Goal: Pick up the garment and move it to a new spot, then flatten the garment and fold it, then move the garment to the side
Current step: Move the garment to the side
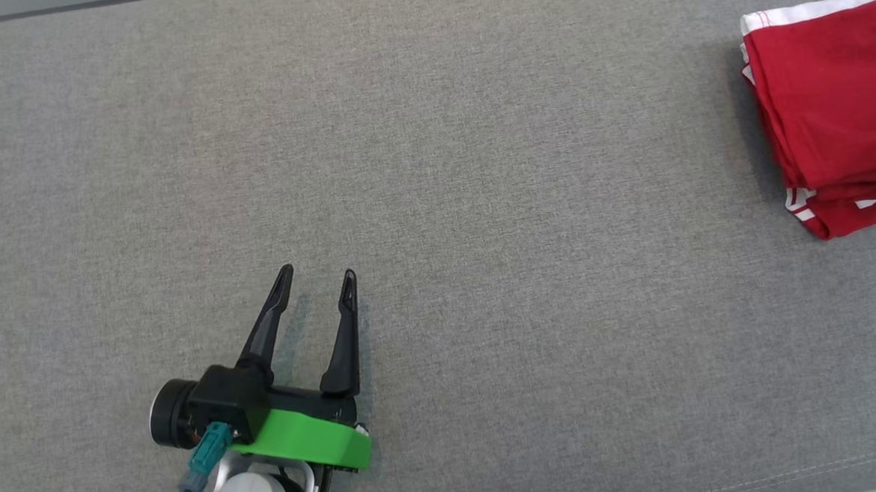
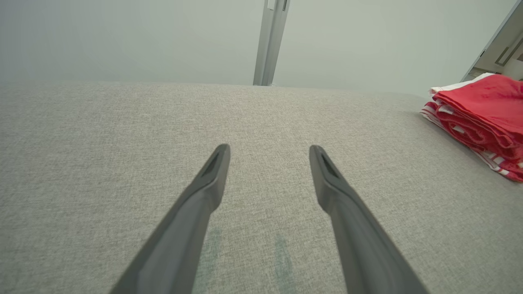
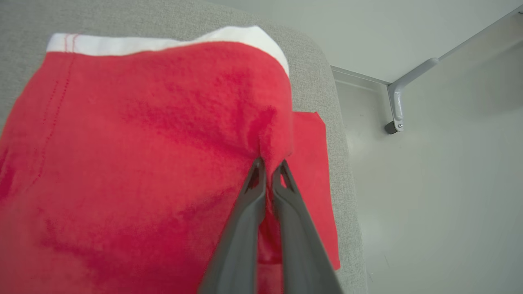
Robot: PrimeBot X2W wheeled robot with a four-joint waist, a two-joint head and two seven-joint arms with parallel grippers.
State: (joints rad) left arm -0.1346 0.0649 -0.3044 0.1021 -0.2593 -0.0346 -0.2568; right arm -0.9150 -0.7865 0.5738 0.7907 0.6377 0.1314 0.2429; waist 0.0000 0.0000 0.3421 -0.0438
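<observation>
Red knit garment with white trim (image 1: 835, 105) sits folded at about 2 o'clock in the head view, right at the frame edge on the grey fabric-covered tabletop (image 1: 478, 161). The left gripper (image 1: 317, 272) is down at 7 o'clock, fingers spread with nothing between them.

Left wrist view: same spread fingers above bare grey cloth, and the garment is well apart at 2 o'clock, layers stacked up.

Right wrist view: the right gripper (image 3: 269, 165) has its fingers pressed together, pinching a raised fold of the garment, close to the tabletop's edge at 3 o'clock.
</observation>
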